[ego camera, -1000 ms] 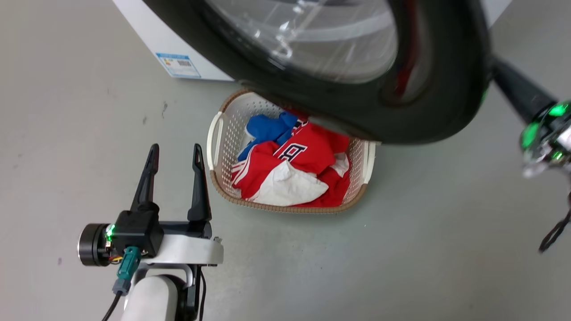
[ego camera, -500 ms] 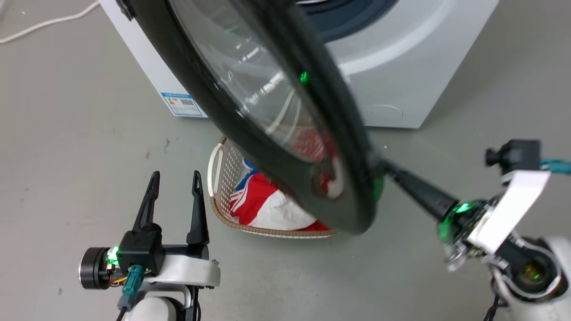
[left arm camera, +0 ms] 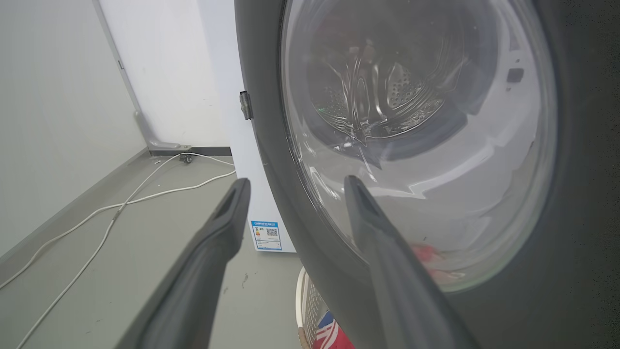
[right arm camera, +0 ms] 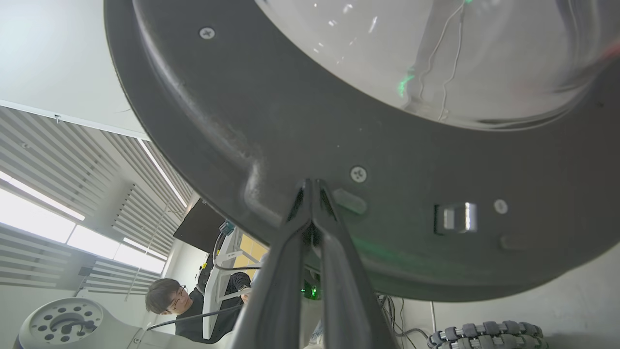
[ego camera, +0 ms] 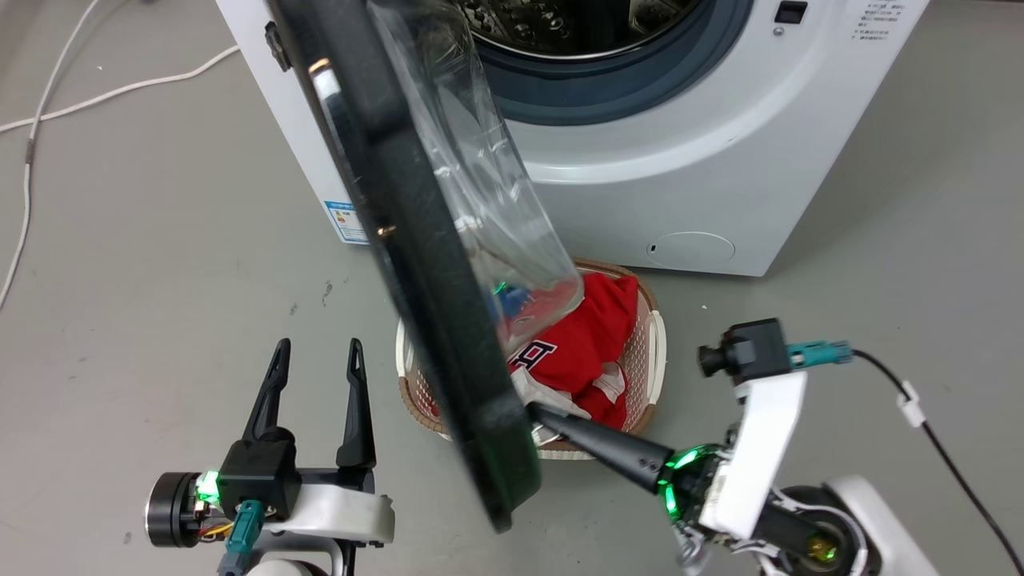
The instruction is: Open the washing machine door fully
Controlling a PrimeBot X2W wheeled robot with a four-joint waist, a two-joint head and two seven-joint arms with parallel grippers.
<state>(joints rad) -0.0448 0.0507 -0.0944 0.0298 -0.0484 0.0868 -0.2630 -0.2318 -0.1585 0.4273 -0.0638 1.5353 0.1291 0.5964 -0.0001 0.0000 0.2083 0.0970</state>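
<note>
Half open: push washing machine door [ego camera: 416, 240] wider at inner rim with right tool [right arm camera: 310, 186], pinched shut, empty; left tool [ego camera: 317, 347] spread, idle.

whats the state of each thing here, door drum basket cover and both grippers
washing machine door: open, standing edge-on out from the washer
drum: uncovered
right gripper: shut, tips against the door's inner rim
left gripper: open, empty
laundry basket: on the floor under the door, holding red and white clothes
filter cover: closed
</note>
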